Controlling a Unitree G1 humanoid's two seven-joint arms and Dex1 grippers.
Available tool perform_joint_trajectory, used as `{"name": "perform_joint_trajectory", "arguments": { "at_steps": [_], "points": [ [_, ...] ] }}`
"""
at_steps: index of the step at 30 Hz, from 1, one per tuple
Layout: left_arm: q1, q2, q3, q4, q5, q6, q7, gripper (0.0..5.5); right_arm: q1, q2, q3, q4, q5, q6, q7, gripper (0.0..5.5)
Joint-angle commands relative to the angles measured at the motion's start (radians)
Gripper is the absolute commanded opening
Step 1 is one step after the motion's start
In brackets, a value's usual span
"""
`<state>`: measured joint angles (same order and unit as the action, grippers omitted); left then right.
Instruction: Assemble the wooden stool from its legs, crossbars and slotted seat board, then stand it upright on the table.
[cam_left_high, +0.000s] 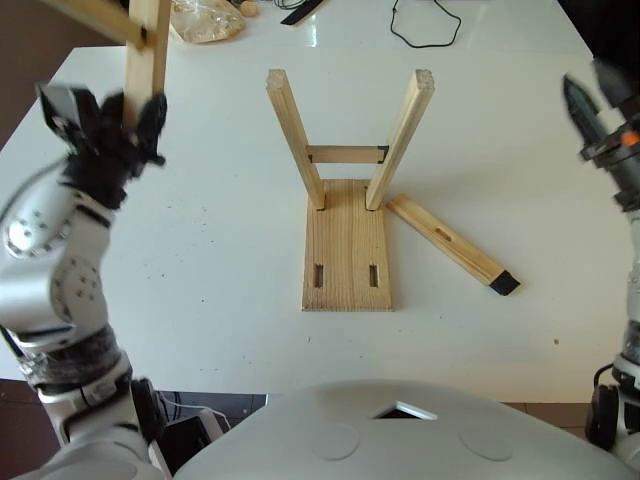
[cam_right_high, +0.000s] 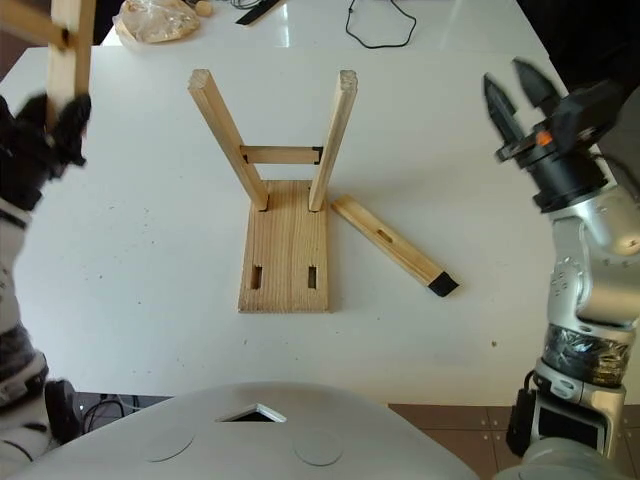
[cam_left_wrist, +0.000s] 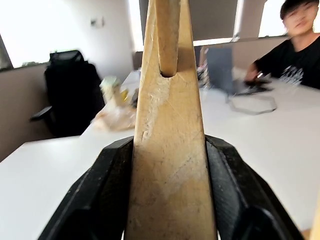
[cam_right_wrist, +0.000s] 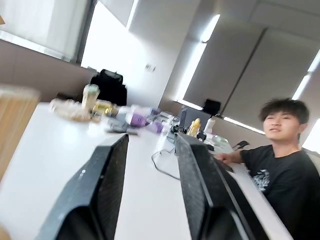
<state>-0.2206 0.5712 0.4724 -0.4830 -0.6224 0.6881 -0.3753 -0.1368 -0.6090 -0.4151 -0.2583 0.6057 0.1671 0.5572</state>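
The slotted seat board (cam_left_high: 347, 245) lies flat mid-table with two legs (cam_left_high: 294, 135) (cam_left_high: 401, 137) standing in its far slots, joined by a crossbar (cam_left_high: 346, 154). Its two near slots are bare. A loose leg (cam_left_high: 452, 243) with a black tip lies on the table to the board's right. My left gripper (cam_left_high: 125, 120) is raised at the far left, shut on another wooden leg (cam_left_wrist: 170, 145) that carries a crossbar (cam_left_high: 92, 17) near its top. My right gripper (cam_right_high: 520, 90) hovers open above the table's right side, holding nothing.
A clear plastic bag (cam_left_high: 205, 20), a black cable (cam_left_high: 425, 25) and a dark object (cam_left_high: 300, 10) lie along the table's far edge. The white table (cam_left_high: 200, 260) is bare around the seat board on the left and front.
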Motion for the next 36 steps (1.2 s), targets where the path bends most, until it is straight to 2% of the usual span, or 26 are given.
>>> {"name": "perform_joint_trajectory", "arguments": {
  "at_steps": [1,5,9,12,16,26,36],
  "points": [
    [-0.176,0.076,0.001,-0.075,-0.341,0.132,-0.099,2.03,-0.133,-0.051,-0.062,-0.104,0.41,0.252,-0.016,1.68],
    [-0.29,0.082,-0.036,-0.119,-0.699,0.184,-0.061,2.03,-0.208,-0.078,-0.017,-0.199,0.689,0.379,0.01,1.68],
    [-0.341,0.107,-0.086,-0.132,-0.969,0.176,0.007,2.03,-0.292,-0.081,0.064,-0.21,0.776,0.451,0.019,1.68],
    [-0.348,0.131,-0.127,-0.137,-1.083,0.16,0.05,2.03,-0.313,-0.08,0.104,-0.226,0.847,0.5,0.047,2.18],
    [-0.288,0.157,-0.193,-0.199,-1.087,0.17,0.024,2.03,-0.331,-0.084,0.145,-0.256,0.894,0.545,0.111,2.73],
    [-0.207,0.204,-0.245,-0.234,-0.99,0.147,-0.078,2.03,-0.41,-0.077,0.208,-0.273,0.96,0.589,0.155,2.73],
    [-0.155,0.231,-0.286,-0.238,-0.889,0.143,-0.141,2.03,-0.427,-0.1,0.232,-0.262,0.888,0.614,0.218,2.73]
  ]
}}
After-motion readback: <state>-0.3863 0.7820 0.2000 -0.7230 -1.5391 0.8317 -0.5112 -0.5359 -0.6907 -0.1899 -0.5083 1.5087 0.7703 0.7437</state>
